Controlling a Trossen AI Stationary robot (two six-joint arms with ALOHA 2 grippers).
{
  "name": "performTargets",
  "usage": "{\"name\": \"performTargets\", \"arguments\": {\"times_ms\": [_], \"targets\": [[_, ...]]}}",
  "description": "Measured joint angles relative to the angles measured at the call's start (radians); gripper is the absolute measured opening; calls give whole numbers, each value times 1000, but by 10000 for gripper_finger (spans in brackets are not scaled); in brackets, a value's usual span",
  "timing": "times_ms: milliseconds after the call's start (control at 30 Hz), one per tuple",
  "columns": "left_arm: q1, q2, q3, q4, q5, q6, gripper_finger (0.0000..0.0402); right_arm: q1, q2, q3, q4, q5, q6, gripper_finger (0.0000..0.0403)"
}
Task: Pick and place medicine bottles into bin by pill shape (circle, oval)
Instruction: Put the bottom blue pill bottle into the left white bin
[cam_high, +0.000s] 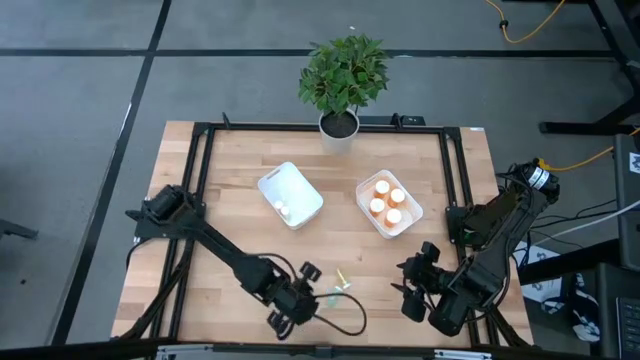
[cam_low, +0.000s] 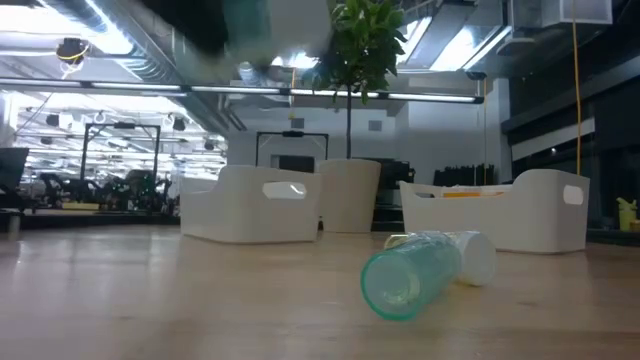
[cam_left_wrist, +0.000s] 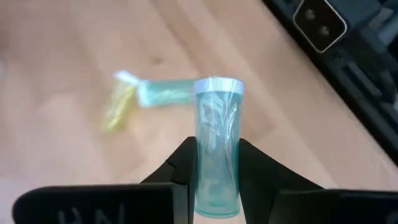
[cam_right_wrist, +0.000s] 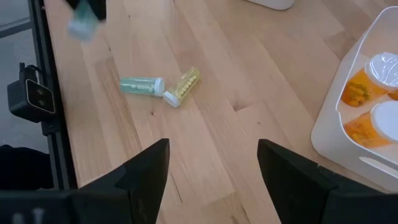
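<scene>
My left gripper (cam_high: 312, 296) hangs above the table's near edge, shut on a pale teal medicine bottle (cam_left_wrist: 217, 155) with a white cap. On the wood beyond it lie another pale teal bottle (cam_right_wrist: 142, 85) and a yellow-green bottle (cam_right_wrist: 184, 85), both on their sides with their capped ends together. The lying teal bottle (cam_low: 415, 272) also shows in the low view. My right gripper (cam_right_wrist: 211, 180) waits open at the near right, holding nothing. Two white bins stand mid-table: the left one (cam_high: 291, 195) and the right one (cam_high: 390, 205), which holds several orange bottles. My left gripper pinches the teal bottle's body (cam_left_wrist: 217, 177) between its two fingers, one on each side, at the half away from the cap. The fingers slant down and lie along the bottle, whose cap (cam_left_wrist: 218, 86) points forward past the fingertips. The bottle is lifted clear of the table.
A potted plant (cam_high: 342, 85) stands at the table's far edge. A black frame (cam_high: 205, 160) runs around the work area. Bare wood lies between the bins and the near edge.
</scene>
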Motion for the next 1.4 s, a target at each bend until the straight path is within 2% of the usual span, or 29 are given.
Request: {"name": "performTargets", "arguments": {"times_ms": [167,333,500,633,733,833,933,1233,1400], "targets": [[-2,-115,-38,-67,-51,-44,70,0,0,0,3,4,0,245],[-1,-270,-217,-16,-81,-148,70,0,0,0,4,27,0,245],[-1,-431,-506,271,-135,-226,69,0,0,0,5,52,-2,245],[8,-496,-711,611,-220,-290,70,-12,0,0,9,173,-4,245],[22,-498,-800,781,-294,-312,70,-57,2,0,36,241,-7,245],[45,-491,-829,853,-323,-306,71,-135,16,0,75,239,-59,245],[62,-491,-832,870,-341,-273,72,-237,44,0,134,182,-164,245],[122,-496,-832,889,-408,-244,73,-560,120,0,360,-149,-605,245],[191,-567,-832,842,-368,-150,73,-703,119,0,483,-330,-883,245]]}}
